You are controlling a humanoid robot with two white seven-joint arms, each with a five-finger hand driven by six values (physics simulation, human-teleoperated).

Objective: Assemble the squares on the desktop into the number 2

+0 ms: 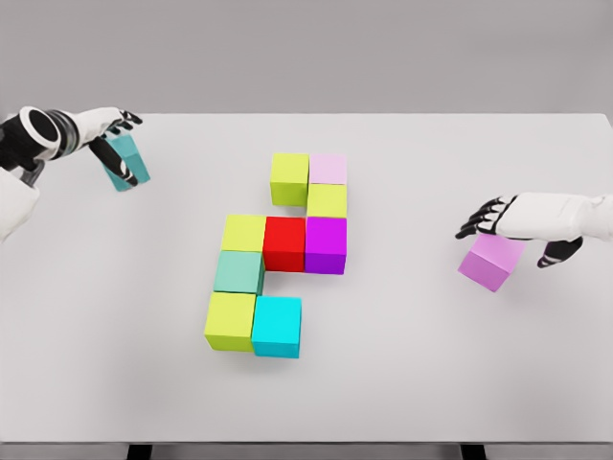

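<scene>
Left hand (107, 134) grips a teal cube (125, 161) at the desk's (431, 364) far left — right hand (517, 222) hovers open over a violet cube (491, 261) — nine cubes (283, 243) sit centrally.

Left hand (113, 144) at upper left of frame, fingers curled in a grasp. Right hand (517, 228) at right edge, mid-height, fingers curled downward, not yet gripping.

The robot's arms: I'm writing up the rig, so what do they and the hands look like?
Both arms are smooth white shells. The left arm shows black and white rings at the wrist; the right arm is plain white. The left hand and right hand have white backs with black fingers. No cables or markings show.
</scene>
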